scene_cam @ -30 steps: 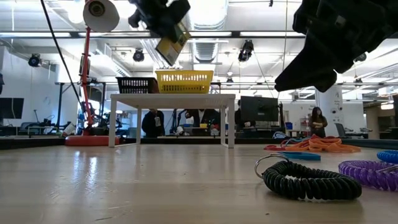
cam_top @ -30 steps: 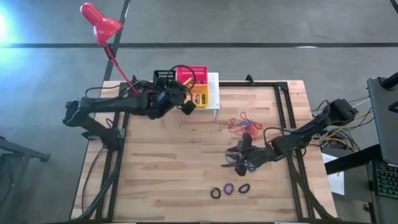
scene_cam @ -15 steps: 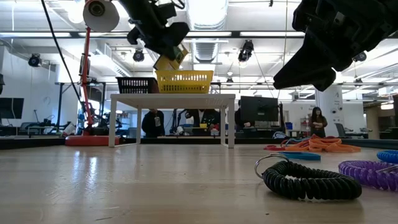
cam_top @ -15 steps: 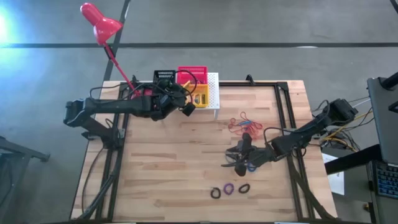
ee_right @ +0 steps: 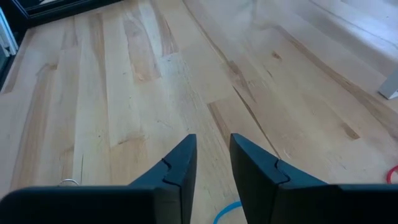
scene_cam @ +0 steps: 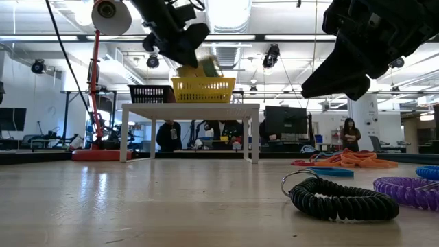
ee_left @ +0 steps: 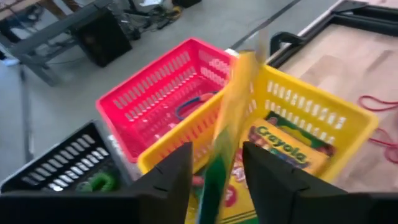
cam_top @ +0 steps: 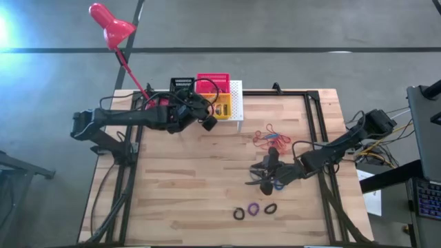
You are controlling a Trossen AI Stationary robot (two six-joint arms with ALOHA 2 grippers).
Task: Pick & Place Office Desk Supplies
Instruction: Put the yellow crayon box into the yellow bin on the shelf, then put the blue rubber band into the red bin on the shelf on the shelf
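Note:
My left gripper [cam_top: 208, 121] hovers over the yellow mesh basket [cam_top: 222, 107] on the white perforated stand [cam_top: 236, 103]. Its fingers are open [ee_left: 217, 152]. A yellow-green crayon box [ee_left: 233, 124] stands edge-on and blurred between them, tipped at the basket's rim [scene_cam: 208, 67]. Another crayon box [ee_left: 286, 146] lies in the yellow basket [ee_left: 311, 118]. The red basket [ee_left: 161, 93] and black basket [ee_left: 56, 168] stand beside it. My right gripper [cam_top: 260, 176] waits open above the table [ee_right: 212, 146], next to a blue ring [cam_top: 278, 184]. My left gripper has the crayon box between its open fingers, coming from above over the yellow basket. The box is blurred, and I cannot tell whether either finger touches it.
Red-orange rubber bands [cam_top: 269, 136] lie on the table's right half. A black ring [cam_top: 239, 213], a purple ring [cam_top: 253, 208] and another black ring [cam_top: 270, 207] lie near the near edge. The red desk lamp [cam_top: 110, 24] stands at the far left corner.
The left gripper has come down a little toward the yellow basket with the crayon box. In the last half second the box has tipped and shifted away from the fingers, down to the basket's rim.

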